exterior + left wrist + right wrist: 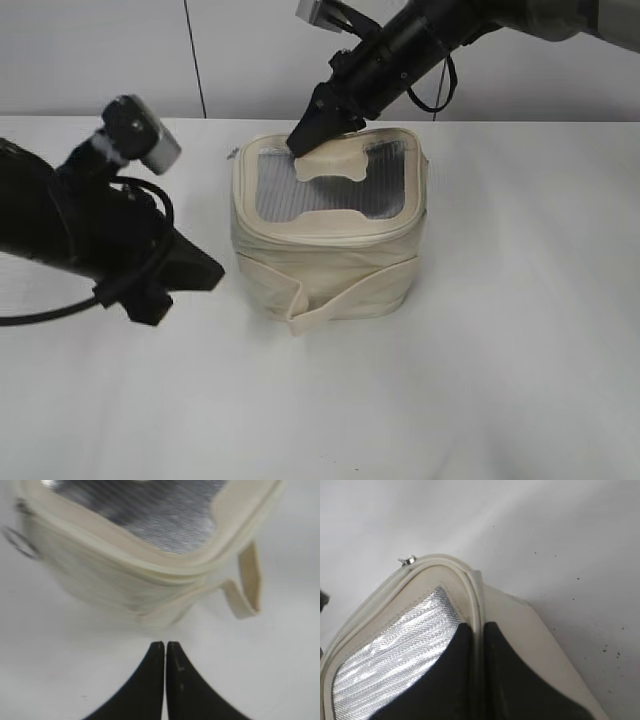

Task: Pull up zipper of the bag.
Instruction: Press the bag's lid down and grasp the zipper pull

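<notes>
The cream boxy bag (330, 255) stands mid-table, with a grey mesh top panel (300, 195) and a cream H-shaped patch (338, 166). The zipper track (330, 234) runs round its top rim. A small silver slider (407, 560) sits at a rim corner, and a ring pull (15, 540) hangs at the bag's side. My right gripper (303, 145) is at the bag's rear top edge, its jaws (477, 626) shut on the cream rim piping (470, 587). My left gripper (215, 275) is shut and empty (165, 644), in the air over the table just left of the bag and apart from it.
A wide cream strap band (345, 292) wraps the bag's body, and its loose end (250, 580) sticks out at the front. The white table (480, 380) surrounds the bag. A pale wall (120, 50) rises behind.
</notes>
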Motion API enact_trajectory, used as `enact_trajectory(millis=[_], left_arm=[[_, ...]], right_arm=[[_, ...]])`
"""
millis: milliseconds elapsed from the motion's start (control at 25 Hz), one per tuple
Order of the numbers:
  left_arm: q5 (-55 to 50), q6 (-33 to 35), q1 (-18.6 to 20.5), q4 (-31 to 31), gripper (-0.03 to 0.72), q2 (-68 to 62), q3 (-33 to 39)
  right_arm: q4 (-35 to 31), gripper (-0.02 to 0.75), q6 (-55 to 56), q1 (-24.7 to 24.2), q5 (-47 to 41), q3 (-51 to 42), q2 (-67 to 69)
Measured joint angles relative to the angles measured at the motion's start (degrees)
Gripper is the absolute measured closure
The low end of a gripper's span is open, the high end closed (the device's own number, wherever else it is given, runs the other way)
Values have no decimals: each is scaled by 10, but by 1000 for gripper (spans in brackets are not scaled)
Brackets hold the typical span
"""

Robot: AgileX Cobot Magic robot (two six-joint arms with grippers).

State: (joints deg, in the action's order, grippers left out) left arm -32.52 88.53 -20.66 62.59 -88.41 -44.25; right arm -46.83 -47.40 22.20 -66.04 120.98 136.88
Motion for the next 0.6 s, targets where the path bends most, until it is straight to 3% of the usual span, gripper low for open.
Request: enact_trajectory(millis=[200, 360, 480, 600], left_arm=[[30, -9, -69, 5, 683, 7, 30], [113, -9, -60, 59, 626, 7, 30], [123, -3, -2, 71, 420, 4, 22], [108, 45, 56, 94, 202, -20, -14]], right_arm=[[-2, 692, 13, 0, 2, 0, 0], [-4, 692, 13, 0, 1, 0, 0], [-4, 692, 13, 0, 0, 0, 0], [-4, 693, 13, 0, 0, 0, 0]])
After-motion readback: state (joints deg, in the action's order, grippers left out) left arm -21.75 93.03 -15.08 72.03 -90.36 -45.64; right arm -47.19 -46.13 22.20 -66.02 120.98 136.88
